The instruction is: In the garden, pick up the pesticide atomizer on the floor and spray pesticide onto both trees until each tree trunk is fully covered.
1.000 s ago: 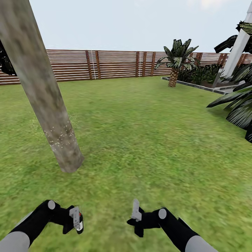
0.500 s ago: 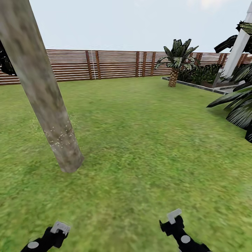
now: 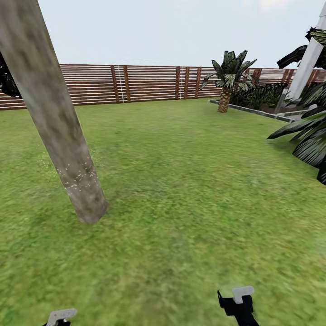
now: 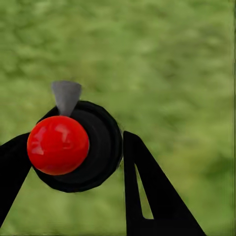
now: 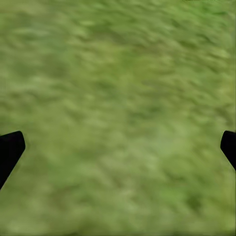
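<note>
Gripping the atomizer (image 4: 73, 145) in the left gripper (image 4: 69, 162), right gripper (image 5: 118, 147) spread wide over grass (image 3: 190, 190) near a trunk (image 3: 54, 117).

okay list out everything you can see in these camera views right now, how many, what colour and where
Tree trunk: one, mottled grey-beige, left of the head view, leaning, with pale specks low down.
Lawn: one, green, across the ground.
Fence: one, brown horizontal slats, along the far edge of the lawn.
Palm: one, scaly brown trunk, dark green fronds, far right by the fence.
Fronds: a cluster, dark green, at the right edge.
White post: one, upper right.
Atomizer: one, black body with red cap and grey nozzle, between the left gripper's fingers.
Left gripper: black, shut on the atomizer; grey tip at the head view's bottom left.
Right gripper: black fingers wide apart, empty, over grass.
</note>
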{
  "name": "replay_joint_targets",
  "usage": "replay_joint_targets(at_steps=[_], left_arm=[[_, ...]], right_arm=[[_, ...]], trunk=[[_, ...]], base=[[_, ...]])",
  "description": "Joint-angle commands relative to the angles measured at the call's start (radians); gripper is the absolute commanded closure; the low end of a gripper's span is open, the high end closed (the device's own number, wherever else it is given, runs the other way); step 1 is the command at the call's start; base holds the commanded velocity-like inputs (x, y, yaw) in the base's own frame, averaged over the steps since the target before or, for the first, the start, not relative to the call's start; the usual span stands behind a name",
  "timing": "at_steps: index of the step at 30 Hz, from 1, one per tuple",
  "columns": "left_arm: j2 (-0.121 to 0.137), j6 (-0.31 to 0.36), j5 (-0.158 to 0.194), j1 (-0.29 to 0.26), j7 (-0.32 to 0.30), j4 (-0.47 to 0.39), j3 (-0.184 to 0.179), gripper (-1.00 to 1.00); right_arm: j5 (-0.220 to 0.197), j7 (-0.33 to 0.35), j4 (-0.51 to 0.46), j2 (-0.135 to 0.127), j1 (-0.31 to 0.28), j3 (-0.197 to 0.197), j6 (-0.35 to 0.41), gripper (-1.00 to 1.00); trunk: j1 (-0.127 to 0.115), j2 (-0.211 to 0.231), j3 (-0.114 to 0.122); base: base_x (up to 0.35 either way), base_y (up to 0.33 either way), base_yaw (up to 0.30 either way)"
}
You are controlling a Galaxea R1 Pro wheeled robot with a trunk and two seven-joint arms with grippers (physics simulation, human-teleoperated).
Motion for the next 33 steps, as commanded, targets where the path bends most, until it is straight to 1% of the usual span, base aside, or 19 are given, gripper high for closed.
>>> replay_joint_targets(at_steps=[1, 2, 3, 6, 9, 11, 14, 18, 23, 26, 29, 33], left_arm=[[-0.001, -0.004, -0.009, -0.001, -0.013, -0.007, 0.012, 1.0], [-0.004, -0.002, -0.009, -0.001, -0.044, -0.005, 0.013, 1.0], [-0.004, -0.001, -0.009, -0.001, -0.053, -0.004, 0.013, 1.0], [-0.004, -0.001, -0.008, 0.0, -0.062, -0.005, 0.013, 1.0], [-0.003, -0.001, -0.008, -0.001, -0.054, -0.004, 0.016, 1.0], [-0.004, -0.002, -0.009, 0.0, -0.051, -0.003, 0.043, 1.0], [-0.005, -0.002, -0.009, 0.0, -0.05, -0.001, 0.062, 1.0], [-0.006, -0.002, -0.008, 0.0, -0.048, 0.0, 0.066, 1.0], [-0.005, -0.003, -0.01, 0.0, -0.048, -0.001, 0.068, 1.0], [-0.005, -0.002, -0.009, 0.0, -0.048, -0.001, 0.068, 1.0], [-0.005, -0.002, -0.009, 0.0, -0.048, -0.001, 0.068, 1.0], [-0.005, -0.003, -0.009, 0.0, -0.05, 0.0, 0.068, 1.0]], right_arm=[[-0.006, -0.006, 0.0, -0.006, 0.0, 0.007, -0.002, -1.0], [-0.005, -0.007, 0.0, -0.003, 0.0, 0.008, -0.002, -1.0], [-0.005, -0.008, 0.001, -0.001, 0.0, 0.008, -0.002, -1.0], [-0.005, -0.008, 0.003, 0.001, 0.0, 0.009, -0.002, -1.0], [-0.006, -0.008, 0.003, 0.005, 0.0, 0.009, -0.002, -1.0], [-0.006, -0.008, 0.003, 0.005, 0.001, 0.009, -0.002, -1.0], [-0.006, -0.008, 0.004, 0.005, 0.0, 0.009, -0.002, -1.0], [-0.005, -0.008, 0.004, 0.005, 0.0, 0.009, -0.001, -1.0], [-0.007, -0.008, 0.004, 0.004, 0.001, 0.008, -0.001, -1.0], [-0.006, -0.015, 0.004, 0.001, 0.0, 0.007, 0.0, -1.0], [-0.005, -0.039, 0.004, 0.002, 0.0, 0.008, 0.0, -1.0], [-0.004, -0.045, 0.004, 0.004, 0.001, 0.009, 0.0, -1.0]], trunk=[[0.0, 0.0, -0.001], [0.0, 0.0, -0.001], [0.0, 0.0, -0.001], [0.0, 0.0, -0.001], [0.0, 0.0, -0.001], [0.0, 0.0, -0.001], [0.0, 0.0, -0.001], [0.0, 0.0, -0.001], [0.0, 0.0, -0.003], [0.0, 0.0, -0.004], [0.0, 0.0, -0.006], [0.0, 0.0, -0.008]], base=[[0.0, 0.0, 0.158], [0.0, 0.0, 0.27], [0.0, 0.0, 0.275], [0.0, 0.0, 0.279], [0.0, 0.0, 0.28], [-0.055, -0.008, 0.282], [-0.231, -0.069, 0.282], [-0.303, -0.105, 0.282], [-0.182, -0.257, 0.282], [-0.079, -0.118, 0.282], [-0.012, -0.016, 0.282], [-0.002, -0.002, 0.282]])
